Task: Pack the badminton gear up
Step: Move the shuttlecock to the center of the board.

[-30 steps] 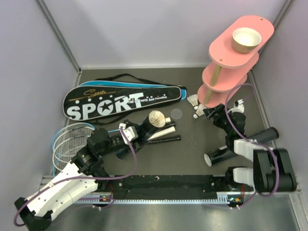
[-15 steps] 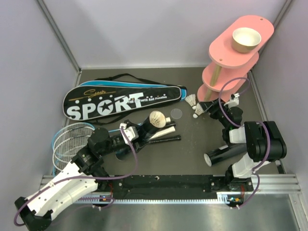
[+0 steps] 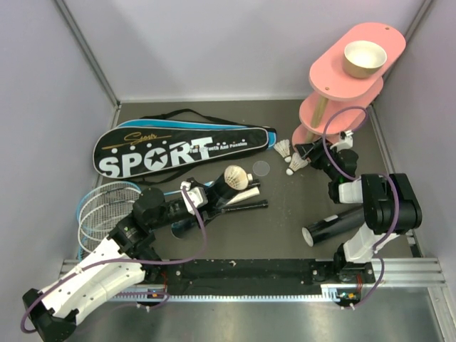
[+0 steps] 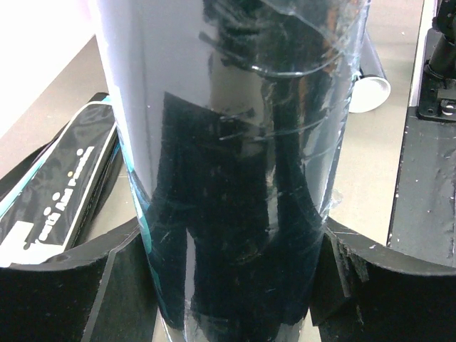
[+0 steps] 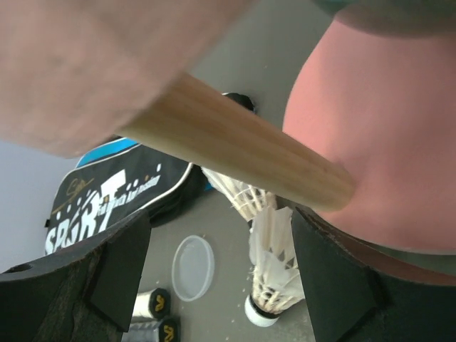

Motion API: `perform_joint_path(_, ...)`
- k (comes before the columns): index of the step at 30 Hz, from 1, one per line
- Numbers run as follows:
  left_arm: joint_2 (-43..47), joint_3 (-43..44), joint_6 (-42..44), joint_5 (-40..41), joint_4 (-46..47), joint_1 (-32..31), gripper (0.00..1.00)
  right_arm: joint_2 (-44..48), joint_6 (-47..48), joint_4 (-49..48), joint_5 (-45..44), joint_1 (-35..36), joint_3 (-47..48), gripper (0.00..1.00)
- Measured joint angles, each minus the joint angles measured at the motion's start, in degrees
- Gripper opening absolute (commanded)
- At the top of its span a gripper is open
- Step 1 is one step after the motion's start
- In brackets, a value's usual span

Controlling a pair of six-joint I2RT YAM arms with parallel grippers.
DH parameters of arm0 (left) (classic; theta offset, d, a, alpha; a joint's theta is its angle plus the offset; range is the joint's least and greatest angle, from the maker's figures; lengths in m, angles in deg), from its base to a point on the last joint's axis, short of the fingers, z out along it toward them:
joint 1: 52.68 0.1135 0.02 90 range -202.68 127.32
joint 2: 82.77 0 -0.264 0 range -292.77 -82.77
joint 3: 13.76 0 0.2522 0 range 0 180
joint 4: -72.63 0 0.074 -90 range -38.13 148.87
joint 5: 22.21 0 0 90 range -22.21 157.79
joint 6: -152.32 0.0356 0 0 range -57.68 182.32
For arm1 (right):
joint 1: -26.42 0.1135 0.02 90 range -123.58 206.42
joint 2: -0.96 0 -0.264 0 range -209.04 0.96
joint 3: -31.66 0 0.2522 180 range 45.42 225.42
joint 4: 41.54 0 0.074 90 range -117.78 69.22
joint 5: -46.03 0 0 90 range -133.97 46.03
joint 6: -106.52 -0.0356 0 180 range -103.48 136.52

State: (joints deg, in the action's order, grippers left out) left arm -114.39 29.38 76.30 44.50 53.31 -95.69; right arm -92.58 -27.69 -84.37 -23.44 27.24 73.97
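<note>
My left gripper (image 3: 201,201) (image 4: 239,285) is shut on a black tube (image 4: 235,164), held off the table, with a white shuttlecock (image 3: 234,175) sitting in its open end. My right gripper (image 3: 305,158) (image 5: 228,271) stands open at the foot of the pink stand. One shuttlecock (image 5: 274,278) (image 3: 297,164) lies between its fingers, close to the right one, and another shuttlecock (image 5: 239,192) (image 3: 284,148) lies just beyond. A second black tube (image 3: 335,226) rests on its side near the right arm. The rackets (image 3: 103,206) lie at the left, below the black SPORT bag (image 3: 178,146).
The pink stand (image 3: 335,107), with a tan bowl (image 3: 364,58) on top, rises at the back right; its wooden post (image 5: 242,142) hangs close above my right gripper. A clear round lid (image 3: 261,169) and the racket handles (image 3: 246,203) lie mid-table.
My right gripper has moved away from the lying tube up to the shuttlecocks at the stand's foot. The left gripper and its tube have shifted slightly right.
</note>
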Motion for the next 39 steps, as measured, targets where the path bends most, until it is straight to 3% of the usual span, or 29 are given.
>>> perform_joint_path(10, 0.09, 0.00, -0.11, -0.02, 0.02, 0.00, 0.12, -1.22, -3.58, -1.42, 2.19, -0.35, -0.42, 0.78)
perform_joint_path(24, 0.24, 0.00, -0.35, -0.72, 0.00, 0.00, 0.12, 8.85, -8.52, 8.52, 6.80, 0.52, -6.75, 0.78)
perform_joint_path(39, 0.74, 0.00, -0.35, -1.33, 0.04, 0.00, 0.11, 17.14, -6.80, 22.64, 7.08, 4.15, -7.26, 0.77)
